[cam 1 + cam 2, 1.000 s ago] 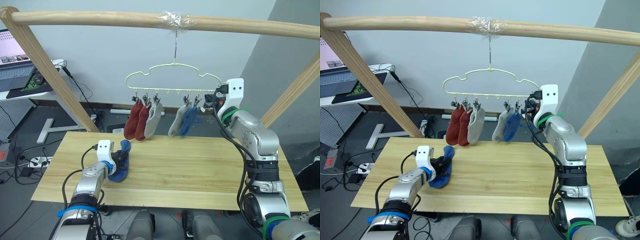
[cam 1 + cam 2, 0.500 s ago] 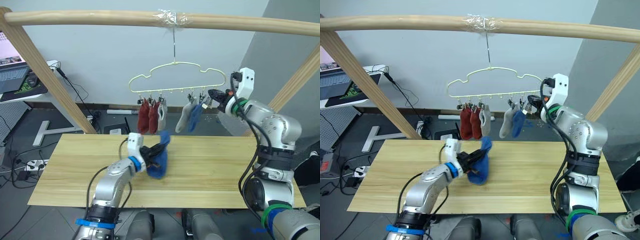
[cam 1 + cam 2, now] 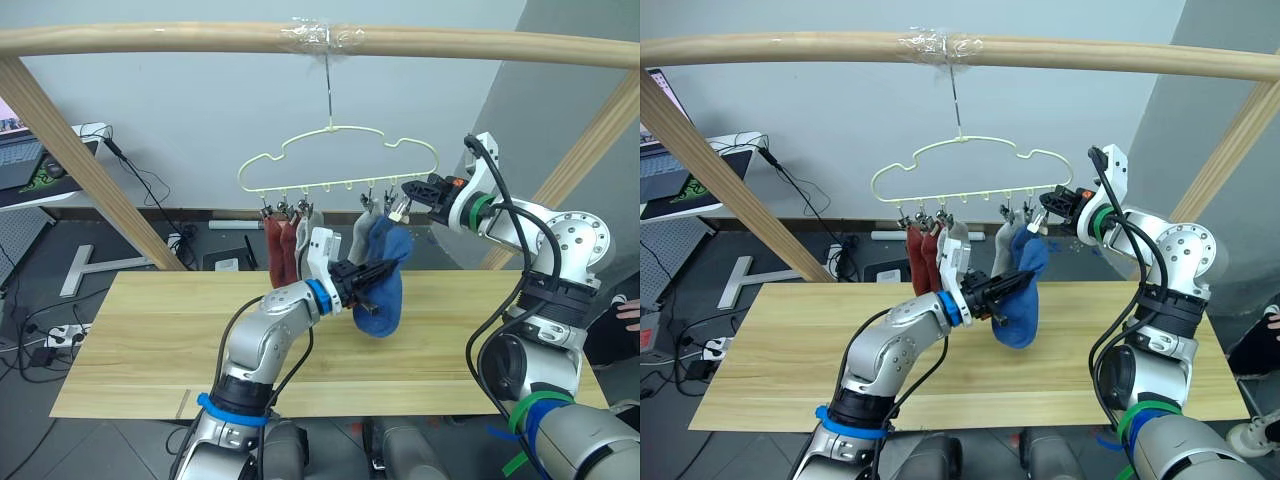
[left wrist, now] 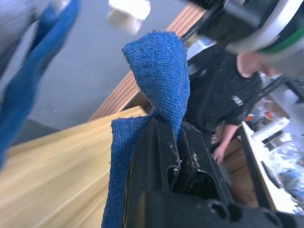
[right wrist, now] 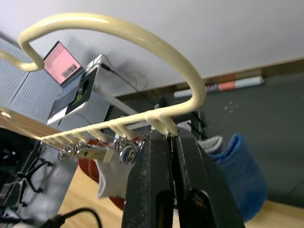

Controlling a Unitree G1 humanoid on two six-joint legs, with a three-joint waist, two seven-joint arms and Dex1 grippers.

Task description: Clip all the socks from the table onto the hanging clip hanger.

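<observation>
Your left pincer [image 3: 372,276] is clamped on a blue sock [image 3: 383,285], held up above the counter [image 3: 150,330] just below the clip hanger [image 3: 335,160]. The hanger's clips carry two rust red socks [image 3: 277,252], then a grey sock [image 3: 956,245] (mostly hidden behind your left arm), and another grey sock [image 3: 362,236] tucked behind the blue one. Your right pincer [image 5: 170,142] is pinched shut on the hanger's end clip. A second blue sock [image 4: 33,95] is blurred in the left wrist view.
</observation>
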